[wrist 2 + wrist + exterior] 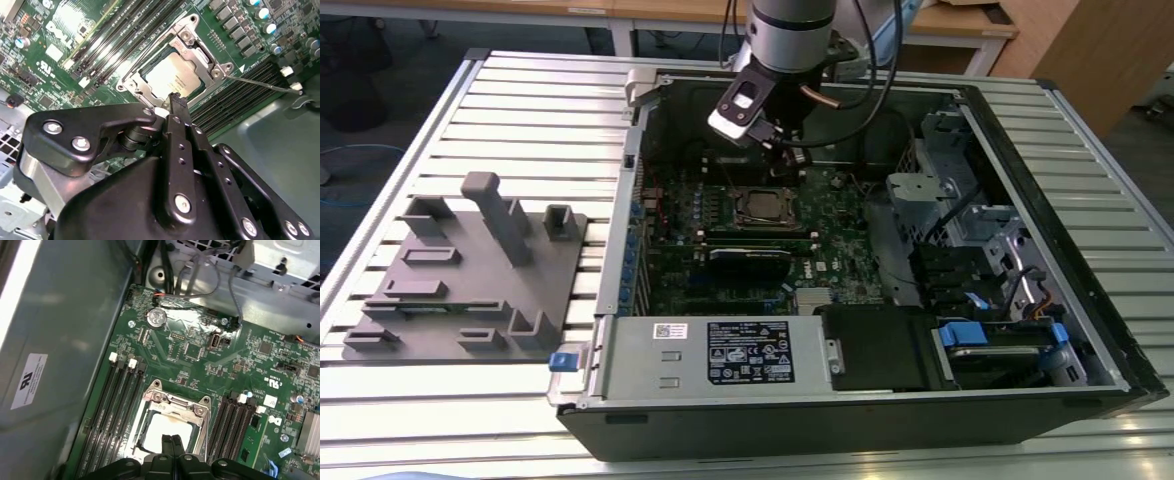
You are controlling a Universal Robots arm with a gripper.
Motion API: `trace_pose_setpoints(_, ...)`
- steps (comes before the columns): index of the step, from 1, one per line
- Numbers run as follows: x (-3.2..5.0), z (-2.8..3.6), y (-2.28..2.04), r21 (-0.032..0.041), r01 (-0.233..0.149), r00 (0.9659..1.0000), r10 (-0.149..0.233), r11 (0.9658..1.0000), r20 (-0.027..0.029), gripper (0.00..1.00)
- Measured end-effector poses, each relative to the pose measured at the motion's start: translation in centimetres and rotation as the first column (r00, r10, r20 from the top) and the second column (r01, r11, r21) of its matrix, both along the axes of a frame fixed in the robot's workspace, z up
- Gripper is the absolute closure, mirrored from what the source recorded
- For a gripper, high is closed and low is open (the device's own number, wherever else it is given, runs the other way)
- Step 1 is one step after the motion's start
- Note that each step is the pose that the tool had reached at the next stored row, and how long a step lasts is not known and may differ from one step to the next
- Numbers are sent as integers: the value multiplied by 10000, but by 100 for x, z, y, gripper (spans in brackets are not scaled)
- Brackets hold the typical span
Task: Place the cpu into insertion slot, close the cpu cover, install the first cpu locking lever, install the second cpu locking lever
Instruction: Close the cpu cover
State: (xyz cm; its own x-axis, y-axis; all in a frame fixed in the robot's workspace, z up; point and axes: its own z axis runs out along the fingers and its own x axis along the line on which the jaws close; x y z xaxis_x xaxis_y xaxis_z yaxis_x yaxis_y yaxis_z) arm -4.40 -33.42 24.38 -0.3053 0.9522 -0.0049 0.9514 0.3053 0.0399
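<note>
The gripper [172,441] hung low inside the case [827,440], its two fingers pressed together with nothing seen between them, and its tips sat just above the near edge of the cpu [172,75]. The cpu lay flat in the slot [736,208]. The cover [176,401] appeared to lie down over it, with the chip's pale top showing through the window. In the second wrist view a thin lever [260,83] stuck out from a corner of the cover across the memory slots [235,102] and looked unlatched. A second lever could not be made out. The chief risk was the closeness of the tips to the bare chip: a descent slightly off line would likely press or scrape its top, or catch the cover's inner edge and lift it. If the cover was not fully seated, forcing a lever over it could tilt the cpu and harm the contacts beneath. The lever was thin, round and probably sprung, so narrow closed tips pushing it could slip off. The rod might then snap back, or the tips might land among the memory slots and the small parts of the board [200,352].
</note>
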Motion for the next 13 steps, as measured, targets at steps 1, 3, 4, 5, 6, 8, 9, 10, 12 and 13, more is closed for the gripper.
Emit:
trace_pose_setpoints(1,0,0,0,0,-69,10000,69,10000,0,90)
trace_pose_setpoints(3,0,-2,0,0,-231,9997,231,9997,1,90)
trace_pose_setpoints(4,0,-3,0,1,-321,9995,321,9995,0,90)
trace_pose_setpoints(5,0,-3,0,1,-416,9991,416,9991,1,90)
trace_pose_setpoints(6,0,-5,0,0,-531,9986,531,9986,1,90)
trace_pose_setpoints(8,0,-7,0,0,-760,9971,760,9971,3,90)
trace_pose_setpoints(9,0,-8,0,0,-884,9961,884,9961,4,90)
trace_pose_setpoints(10,0,-10,0,0,-1014,9948,1014,9948,5,90)
trace_pose_setpoints(12,0,-11,0,0,-1267,9919,1267,9919,7,90)
trace_pose_setpoints(13,0,-12,0,0,-1364,9907,1364,9907,7,90)
